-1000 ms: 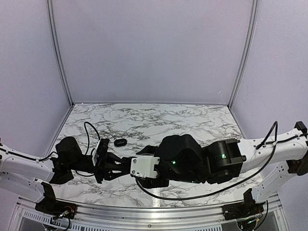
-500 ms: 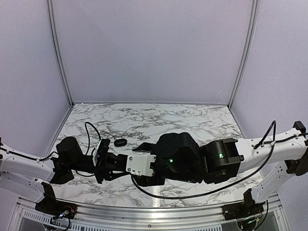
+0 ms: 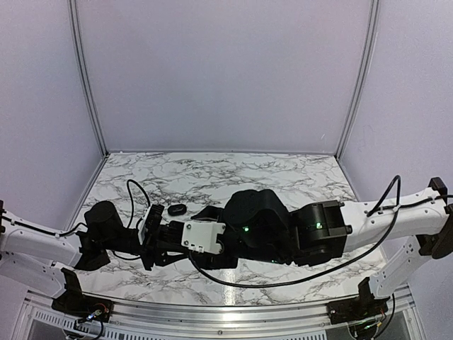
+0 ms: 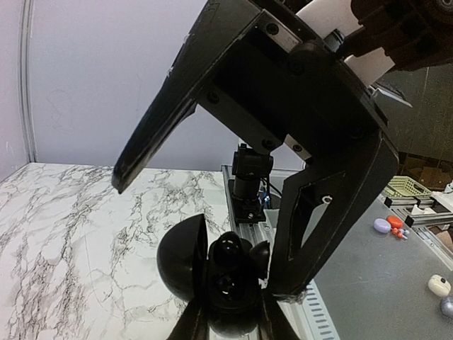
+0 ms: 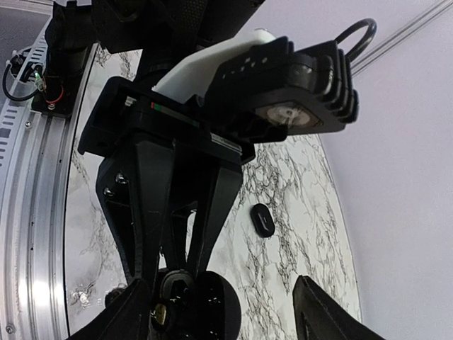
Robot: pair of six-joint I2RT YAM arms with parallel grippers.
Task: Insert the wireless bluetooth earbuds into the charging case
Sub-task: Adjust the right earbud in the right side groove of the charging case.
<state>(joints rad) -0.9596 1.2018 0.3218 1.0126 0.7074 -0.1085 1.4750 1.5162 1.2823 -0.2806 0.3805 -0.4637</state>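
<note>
A marble bench ran between pale lilac walls. Toward its near left, the two arms met well above the surface. The left jaws were closed tight on a round black case, pinching its lower body so the lid stood open to the left. Glossy black earbuds sat inside the case; their number could not be told. The right jaws stood wide apart and held nothing, straddling the case from above, one finger just beside its right edge and the other raised well clear on the left. Just beyond them, a small black oval piece lay alone on the bench.
</note>
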